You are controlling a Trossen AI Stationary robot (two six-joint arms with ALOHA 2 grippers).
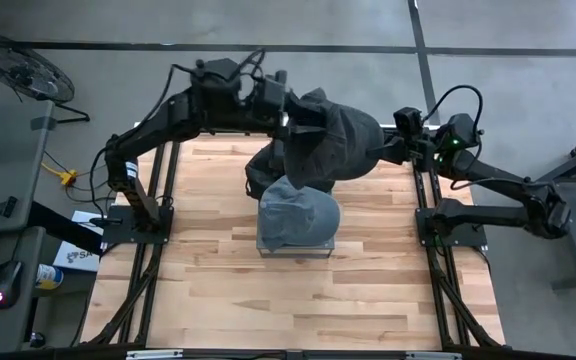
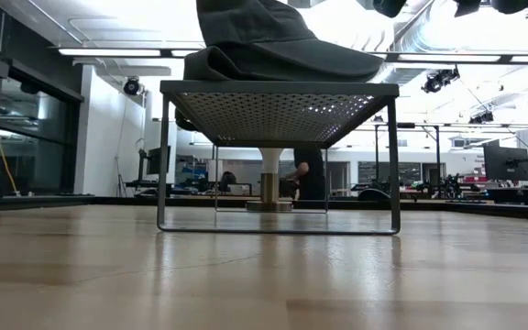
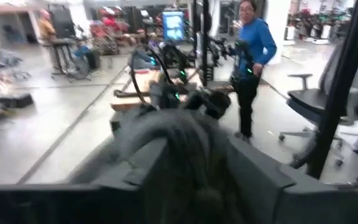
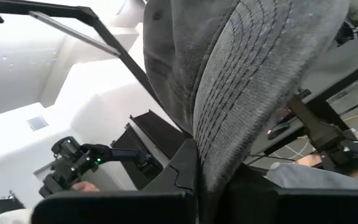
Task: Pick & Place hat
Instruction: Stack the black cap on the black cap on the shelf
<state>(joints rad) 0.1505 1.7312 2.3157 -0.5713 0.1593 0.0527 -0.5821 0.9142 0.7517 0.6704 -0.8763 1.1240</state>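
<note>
A dark grey hat (image 1: 340, 140), stitched brim showing, is hanging crumpled above the worktop (image 1: 298, 290), the right hand (image 1: 386, 150) clamping it; left hand (image 1: 293, 122) is touching it, fingers parted.

Open tabletop (image 1: 298, 300) before the rack (image 2: 279, 99) (hat-topped), raised dark hat (image 1: 338, 145) seemingly crowding the rear.

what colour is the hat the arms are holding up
Dark grey, with rows of stitching on its brim; the hat shows best in the right wrist view.
</note>
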